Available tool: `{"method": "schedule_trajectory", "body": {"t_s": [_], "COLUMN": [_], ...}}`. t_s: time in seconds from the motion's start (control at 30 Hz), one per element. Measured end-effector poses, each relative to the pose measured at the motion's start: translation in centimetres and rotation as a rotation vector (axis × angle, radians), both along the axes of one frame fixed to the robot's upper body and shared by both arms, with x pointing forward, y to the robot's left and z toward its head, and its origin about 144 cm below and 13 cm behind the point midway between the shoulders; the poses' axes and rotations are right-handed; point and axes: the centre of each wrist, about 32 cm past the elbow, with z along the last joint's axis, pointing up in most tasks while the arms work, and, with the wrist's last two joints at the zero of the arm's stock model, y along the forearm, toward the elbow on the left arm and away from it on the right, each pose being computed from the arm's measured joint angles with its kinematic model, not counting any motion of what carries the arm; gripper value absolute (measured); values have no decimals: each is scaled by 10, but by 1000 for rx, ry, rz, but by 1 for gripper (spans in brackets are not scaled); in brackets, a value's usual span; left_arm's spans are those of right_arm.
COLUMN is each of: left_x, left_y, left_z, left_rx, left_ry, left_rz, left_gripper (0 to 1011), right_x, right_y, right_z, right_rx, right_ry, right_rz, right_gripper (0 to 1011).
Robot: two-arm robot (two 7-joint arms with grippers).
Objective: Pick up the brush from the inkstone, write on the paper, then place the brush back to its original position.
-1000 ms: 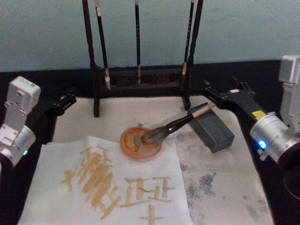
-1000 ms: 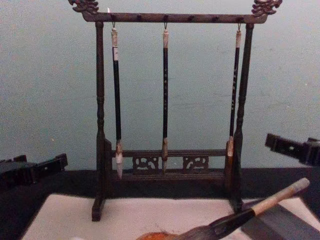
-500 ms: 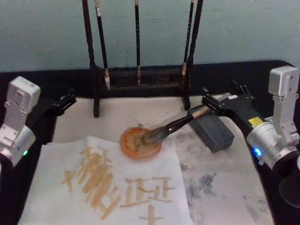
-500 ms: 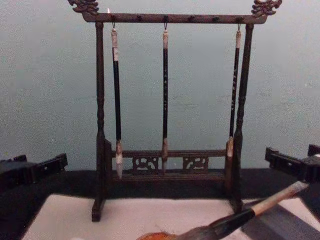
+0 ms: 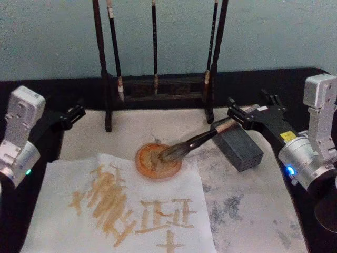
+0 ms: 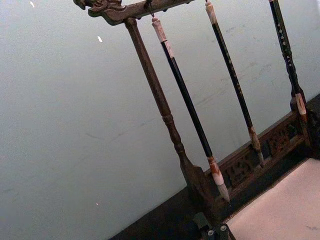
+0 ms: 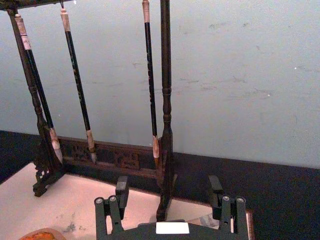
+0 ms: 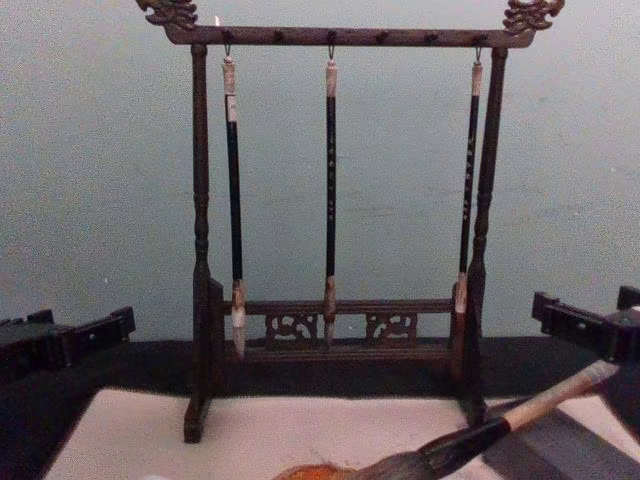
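Right gripper [image 5: 246,112] fingers spread wide, empty, over the brush [image 5: 192,142] handle end above the grey block [image 5: 240,146]. Left gripper [image 5: 73,114] parked at the worktop's left edge, fingers: cannot tell. Brush tuft sits in the orange inkstone [image 5: 158,161], handle propped on the block. Looks light, stiff, glossy ferrule probably slippery; grip the pale handle. One brush, one paper [image 5: 58,211], three thin brushes on the rack [image 5: 108,84].

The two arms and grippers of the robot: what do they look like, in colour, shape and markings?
Both arms have silver-grey cylindrical wrists with pale boxy housings. The left gripper and the right gripper are black, with flat angular fingers. A small blue-green light glows on each wrist. The right gripper's body carries a yellow label, and in the right wrist view a white label, with silver screws at the finger bases.
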Motion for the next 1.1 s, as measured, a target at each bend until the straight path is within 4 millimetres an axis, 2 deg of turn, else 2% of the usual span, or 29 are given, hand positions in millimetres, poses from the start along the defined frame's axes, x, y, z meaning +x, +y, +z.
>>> {"method": "schedule_trajectory", "body": {"t_s": [1.1], "left_x": [0], "left_y": [0], "left_z": [0], "left_rx": [0], "left_ry": [0], "left_rz": [0], "left_gripper": [1002], "right_x": [0], "right_y": [0], "right_z": [1], "right_rx": [2], "right_ry": [5], "right_rz": [-2], "right_gripper": [1008]}}
